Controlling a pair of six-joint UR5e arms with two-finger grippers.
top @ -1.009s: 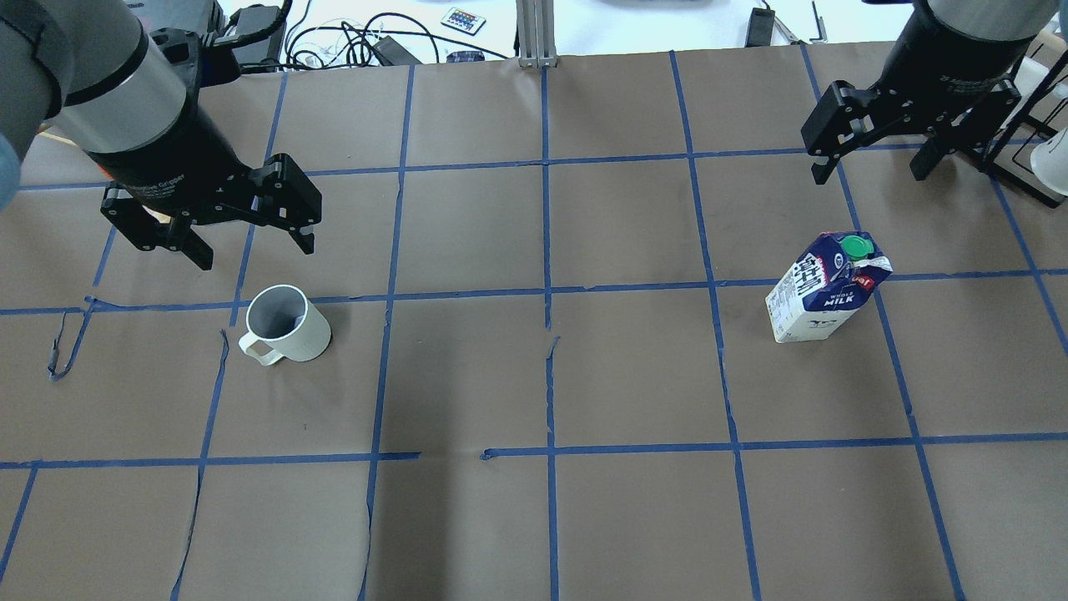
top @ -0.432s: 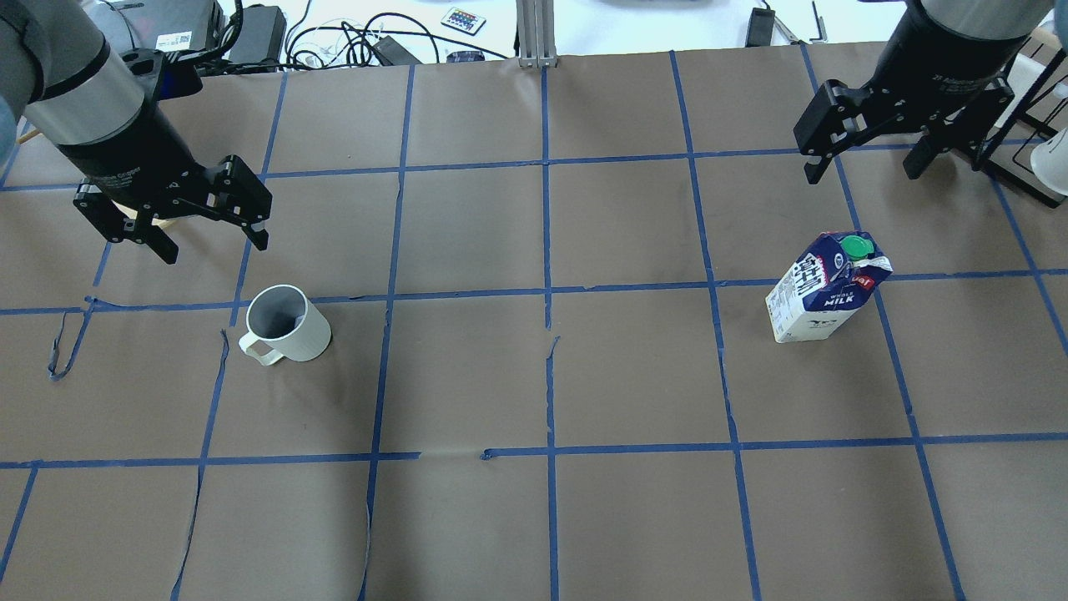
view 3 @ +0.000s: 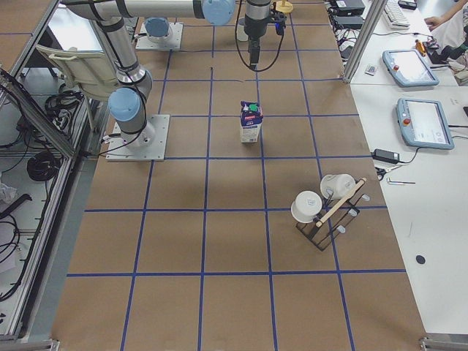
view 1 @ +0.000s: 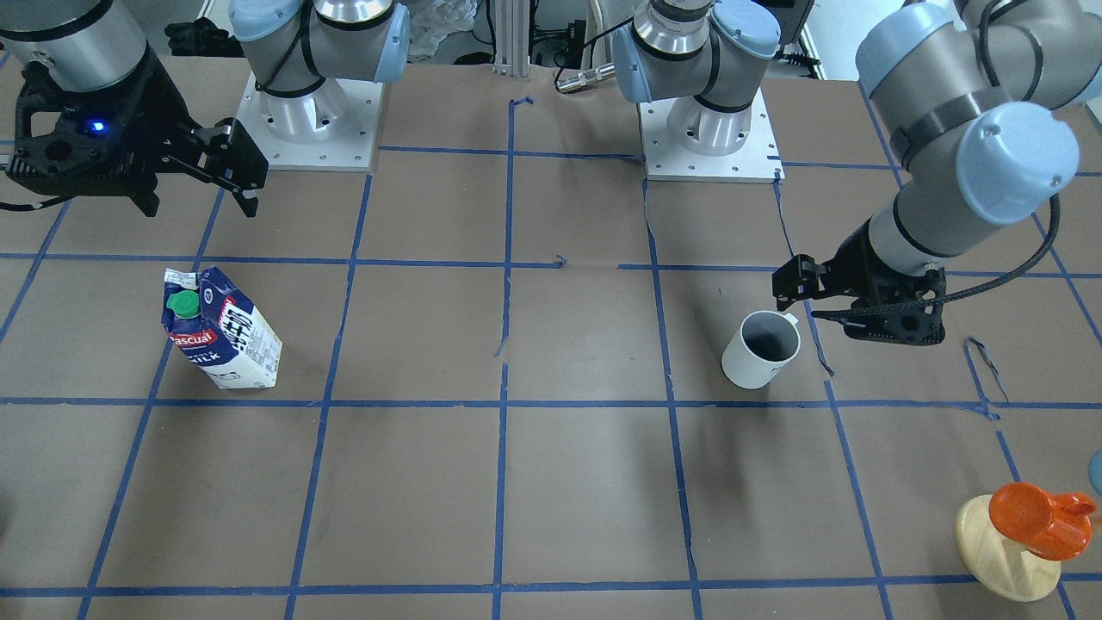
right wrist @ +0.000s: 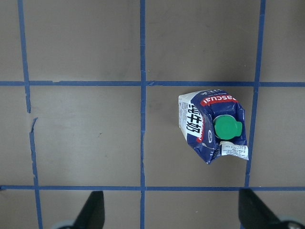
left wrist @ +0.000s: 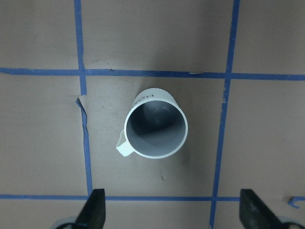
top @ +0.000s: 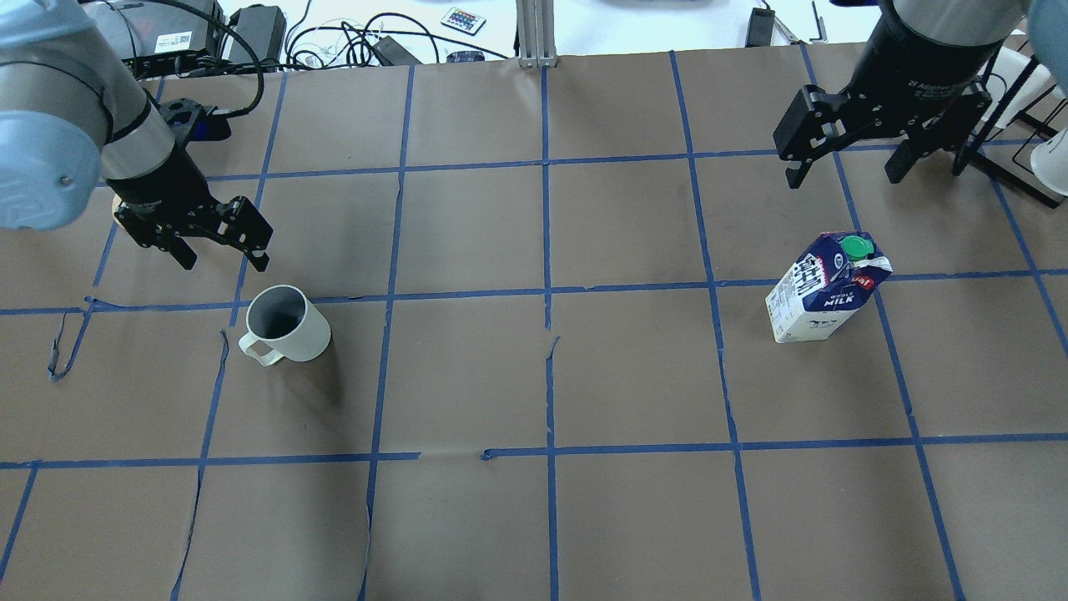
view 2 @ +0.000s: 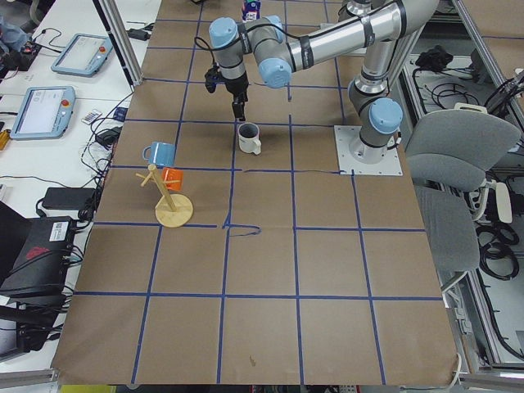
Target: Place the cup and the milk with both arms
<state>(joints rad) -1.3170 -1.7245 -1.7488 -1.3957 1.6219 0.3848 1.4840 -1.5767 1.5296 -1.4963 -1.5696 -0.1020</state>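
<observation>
The white cup [top: 288,324] with a dark grey inside stands upright left of centre, its handle toward the near left. It also shows in the front view [view 1: 762,349] and the left wrist view [left wrist: 156,128]. My left gripper [top: 224,260] is open and empty, just beyond and left of the cup, with its fingertips [left wrist: 95,210] apart from it. The blue and white milk [top: 826,288] with a green cap stands on the right; it shows from above in the right wrist view [right wrist: 214,126]. My right gripper [top: 843,177] is open and empty, above and beyond the milk.
A wooden mug tree [view 1: 1007,551] with an orange cup [view 1: 1033,517] and a blue mug [view 2: 160,153] stands at the table's far left. A black rack [view 3: 325,219] with white cups stands at the far right. Cables [top: 350,42] lie past the far edge.
My left gripper has moved left and down to a spot just beyond the cup, still open. My right gripper has shifted slightly left, still open. Cup and milk have not moved.
</observation>
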